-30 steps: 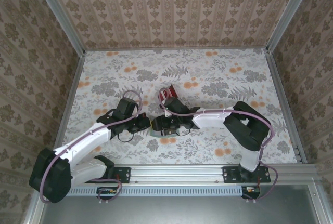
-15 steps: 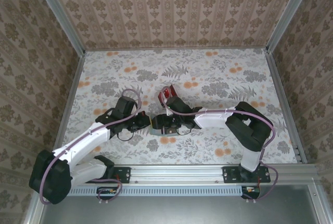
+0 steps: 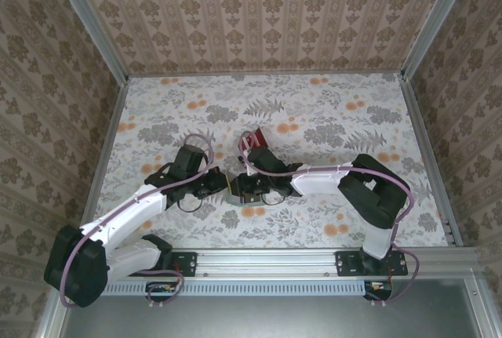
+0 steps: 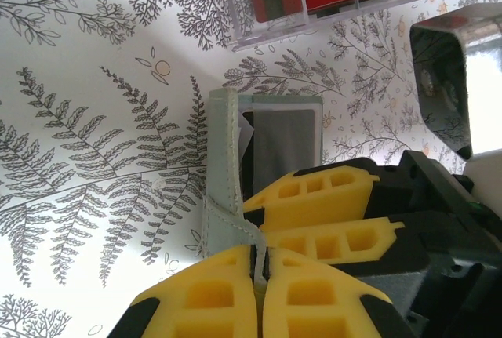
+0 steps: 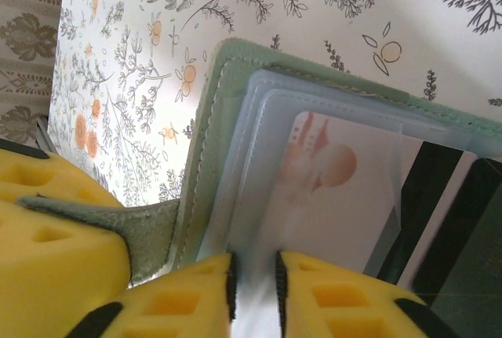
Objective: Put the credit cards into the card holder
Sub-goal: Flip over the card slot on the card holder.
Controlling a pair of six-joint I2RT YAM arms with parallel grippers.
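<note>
The card holder (image 5: 227, 79) lies open at the middle of the table (image 3: 353, 118). The left gripper (image 4: 255, 263) comes in from 9 o'clock, its fingers pressed together on the green flap. The right gripper (image 5: 252, 283) sits at 3 o'clock, its fingers drawn close around a pale edge. Whether that edge is the pale card (image 5: 329, 197) half in the translucent pocket (image 5: 259, 118) or the pocket itself, I cannot tell, nor whether it is truly pinched. The red credit cards (image 3: 251, 141) wait in a clear tray (image 4: 267, 32) at 12 o'clock, just beyond. If the right fingers have caught the pocket, a push could crumple it or jam the card askew. The flap grip looks shallow, so the wallet could slip loose and flip shut.
</note>
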